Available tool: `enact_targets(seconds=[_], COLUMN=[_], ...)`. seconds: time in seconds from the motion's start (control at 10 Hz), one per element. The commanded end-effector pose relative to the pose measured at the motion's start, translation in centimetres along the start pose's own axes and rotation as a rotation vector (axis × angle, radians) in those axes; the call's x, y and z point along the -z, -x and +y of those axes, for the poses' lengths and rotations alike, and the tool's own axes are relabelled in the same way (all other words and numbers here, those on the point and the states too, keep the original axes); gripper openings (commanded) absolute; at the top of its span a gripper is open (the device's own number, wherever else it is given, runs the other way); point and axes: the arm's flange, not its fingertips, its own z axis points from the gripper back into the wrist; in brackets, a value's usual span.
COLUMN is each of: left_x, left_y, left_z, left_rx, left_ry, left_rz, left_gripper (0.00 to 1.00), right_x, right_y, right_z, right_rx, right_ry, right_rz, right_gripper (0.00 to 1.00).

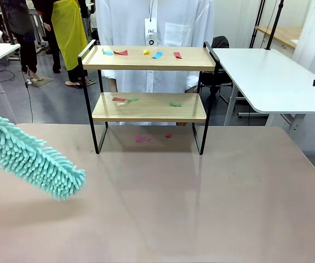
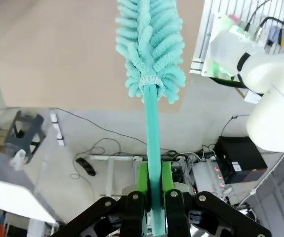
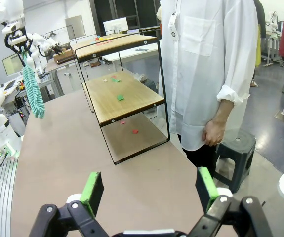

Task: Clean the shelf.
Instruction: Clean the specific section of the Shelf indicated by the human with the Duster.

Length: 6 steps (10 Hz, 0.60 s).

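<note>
- The teal microfibre duster (image 1: pixel 34 159) is clamped by its handle in the left claw (image 2: pixel 154 182), head outward (judged: so the fluffy end reaches the boards).
- The shelf (image 1: pixel 149 64) stands at the bench's (image 1: pixel 212 208) far side, well apart from the duster; coloured paper scraps (image 1: pixel 157 55) lie on both boards.
- The right claw (image 3: pixel 149 190) is held wide open, empty.

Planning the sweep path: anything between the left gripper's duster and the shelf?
Nothing visible. The left gripper holds the duster over the table, left of and in front of the shelf, with bare surface between. The person stands behind the shelf, outside that path.
</note>
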Motion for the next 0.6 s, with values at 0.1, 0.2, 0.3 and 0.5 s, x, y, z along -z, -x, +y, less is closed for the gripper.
enact_targets(seconds=[0.1, 0.2, 0.3, 0.5], left_x=[0.0, 0.0, 0.0, 0.0], left_y=[0.0, 0.0, 0.0, 0.0], left_z=[0.0, 0.0, 0.0, 0.0], left_rx=[0.000, 0.000, 0.000, 0.000], left_ry=[0.000, 0.000, 0.000, 0.000], left_rz=[0.000, 0.000, 0.000, 0.000], left_gripper=[0.13, 0.13, 0.13, 0.13], right_x=[0.1, 0.1, 0.1, 0.1], right_y=[-0.3, -0.3, -0.3, -0.3], right_z=[0.1, 0.1, 0.1, 0.1], right_rx=[-0.006, -0.006, -0.006, -0.006], right_ry=[-0.002, -0.002, -0.002, -0.002], right_rz=[0.003, 0.003, 0.003, 0.003], right_gripper=[1.00, 1.00, 1.00, 1.00])
